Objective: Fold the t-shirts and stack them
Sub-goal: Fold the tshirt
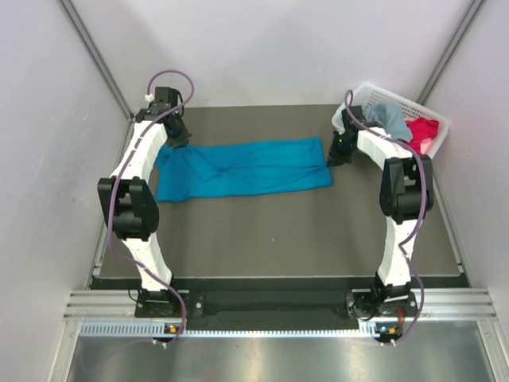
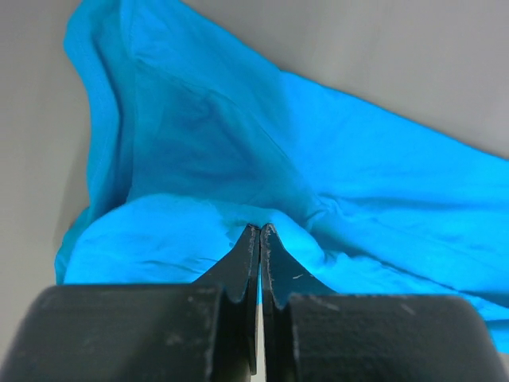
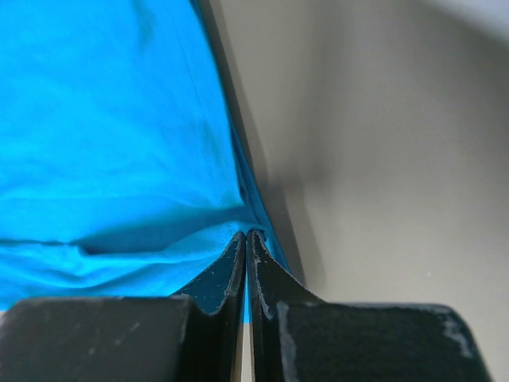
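The bright teal-blue t-shirt (image 1: 246, 169) lies stretched across the middle of the table. My left gripper (image 1: 176, 142) is shut on its far left corner; the left wrist view shows cloth (image 2: 262, 151) pinched between the fingertips (image 2: 260, 231). My right gripper (image 1: 337, 153) is shut on its far right edge; the right wrist view shows the shirt (image 3: 103, 135) bunched at the fingertips (image 3: 246, 235). The dusty grey-blue t-shirt (image 1: 393, 119) and the red-pink t-shirt (image 1: 423, 134) lie in the basket.
A white lattice basket (image 1: 406, 104) stands at the back right corner, just behind my right arm. Grey walls close in on both sides. The dark table mat (image 1: 270, 231) stretches in front of the shirt.
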Motion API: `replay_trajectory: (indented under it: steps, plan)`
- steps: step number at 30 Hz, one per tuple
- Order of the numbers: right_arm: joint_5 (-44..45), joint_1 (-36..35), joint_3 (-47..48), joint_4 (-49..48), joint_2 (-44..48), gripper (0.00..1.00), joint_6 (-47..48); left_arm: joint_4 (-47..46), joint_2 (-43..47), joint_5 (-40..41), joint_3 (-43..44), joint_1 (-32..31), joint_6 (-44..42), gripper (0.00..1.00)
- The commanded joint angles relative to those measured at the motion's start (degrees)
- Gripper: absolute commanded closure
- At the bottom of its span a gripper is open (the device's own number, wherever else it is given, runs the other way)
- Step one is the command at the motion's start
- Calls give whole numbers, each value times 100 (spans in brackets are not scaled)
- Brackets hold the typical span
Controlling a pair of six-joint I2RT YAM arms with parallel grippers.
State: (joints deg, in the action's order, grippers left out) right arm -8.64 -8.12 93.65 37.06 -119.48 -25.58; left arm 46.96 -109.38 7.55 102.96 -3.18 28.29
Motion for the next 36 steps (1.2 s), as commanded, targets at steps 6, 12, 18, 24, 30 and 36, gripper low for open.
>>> replay_trajectory:
  steps: [6,12,18,24,30,36]
  plan:
    - [73,39,664,179,-330,100,-26,-29,-189,-96,471,248,-61,100]
    - [179,47,576,214,-269,100,-34,59,-22,62,243,458,9,100]
    - [170,56,584,205,-260,100,-78,68,110,194,137,669,27,100]
    - [74,65,795,196,-479,100,-113,6,-4,28,189,810,62,100]
    - [47,65,919,170,-629,100,-131,-55,-206,-184,137,810,54,100]
    - [21,74,1112,144,-805,96,-149,-134,-399,-342,216,810,27,100]
